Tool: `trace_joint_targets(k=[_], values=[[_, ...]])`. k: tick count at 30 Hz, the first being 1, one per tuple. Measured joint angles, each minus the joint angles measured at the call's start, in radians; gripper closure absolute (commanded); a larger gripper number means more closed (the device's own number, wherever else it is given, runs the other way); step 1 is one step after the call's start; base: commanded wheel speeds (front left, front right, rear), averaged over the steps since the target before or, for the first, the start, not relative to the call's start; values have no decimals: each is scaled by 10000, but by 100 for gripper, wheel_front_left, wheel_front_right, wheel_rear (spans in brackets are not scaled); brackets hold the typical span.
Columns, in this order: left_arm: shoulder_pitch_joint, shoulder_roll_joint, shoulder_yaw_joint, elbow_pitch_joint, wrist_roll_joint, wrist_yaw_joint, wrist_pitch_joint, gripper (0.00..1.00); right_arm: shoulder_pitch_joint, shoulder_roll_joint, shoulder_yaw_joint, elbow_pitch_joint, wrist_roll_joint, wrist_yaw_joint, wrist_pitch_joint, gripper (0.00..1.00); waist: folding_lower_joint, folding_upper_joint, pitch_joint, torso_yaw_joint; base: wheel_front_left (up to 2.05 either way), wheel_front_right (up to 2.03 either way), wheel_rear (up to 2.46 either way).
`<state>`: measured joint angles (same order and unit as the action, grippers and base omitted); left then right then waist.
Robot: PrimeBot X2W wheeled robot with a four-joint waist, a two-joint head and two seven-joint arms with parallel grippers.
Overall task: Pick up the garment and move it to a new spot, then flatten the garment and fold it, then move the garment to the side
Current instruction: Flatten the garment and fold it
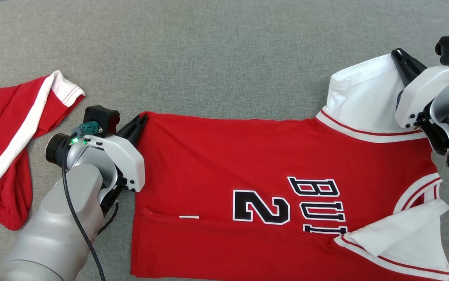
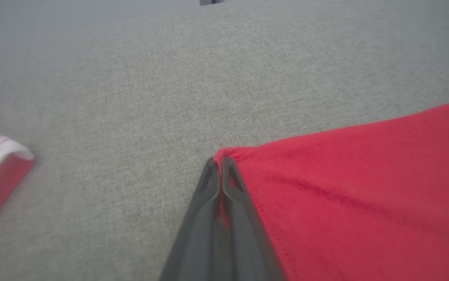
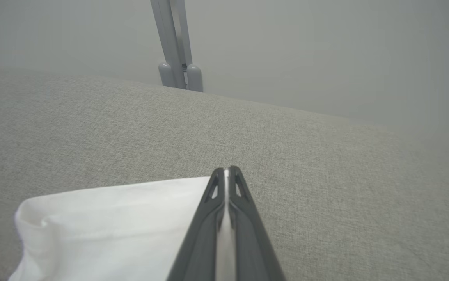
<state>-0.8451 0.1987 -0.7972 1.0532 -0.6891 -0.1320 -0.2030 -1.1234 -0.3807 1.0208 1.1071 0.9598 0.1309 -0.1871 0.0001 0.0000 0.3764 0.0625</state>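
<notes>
the red jersey (image 1: pixel 247 168) lies flat on the grey surface (image 1: pixel 208 58), left gripper (image 1: pixel 141 118) pinching its hem corner, right gripper (image 1: pixel 398 55) pinching the white sleeve (image 1: pixel 364 89). both holds sit at the very edge, so an uneven pull may slip one free.

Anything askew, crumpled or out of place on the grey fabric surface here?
The red basketball jersey lies mostly flat, but its near white sleeve is folded over askew at the lower right. A second red garment with a white stripe lies crumpled at the far left.
</notes>
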Motion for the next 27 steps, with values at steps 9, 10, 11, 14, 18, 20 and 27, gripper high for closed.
trace_joint_targets(k=[9,10,11,14,18,20,27], values=[[248,6,-161,134,-230,10,-98,100,145,-140,562,-130,40,0,-514,100,0,0,-570,-209,0,0,0],[271,4,-173,138,-270,10,-134,100,179,-150,616,-182,94,0,-529,100,0,0,-649,-234,0,0,0],[300,0,-182,146,-291,10,-146,100,209,-169,685,-219,94,0,-579,100,0,0,-727,-258,0,0,0],[426,-21,-215,173,-364,10,-257,100,323,-272,890,-341,96,0,-639,100,0,0,-983,-325,0,0,0],[609,-71,-253,213,-453,10,-351,100,556,-366,1101,-625,190,0,-702,100,0,0,-1366,-397,0,0,0],[774,-100,-288,242,-512,10,-366,100,755,-433,1216,-842,261,0,-708,100,0,0,-1574,-426,0,0,0],[1538,-84,-449,153,-650,10,-487,100,1682,-800,1429,-1643,387,0,-732,100,0,0,-2524,-528,0,0,0]])
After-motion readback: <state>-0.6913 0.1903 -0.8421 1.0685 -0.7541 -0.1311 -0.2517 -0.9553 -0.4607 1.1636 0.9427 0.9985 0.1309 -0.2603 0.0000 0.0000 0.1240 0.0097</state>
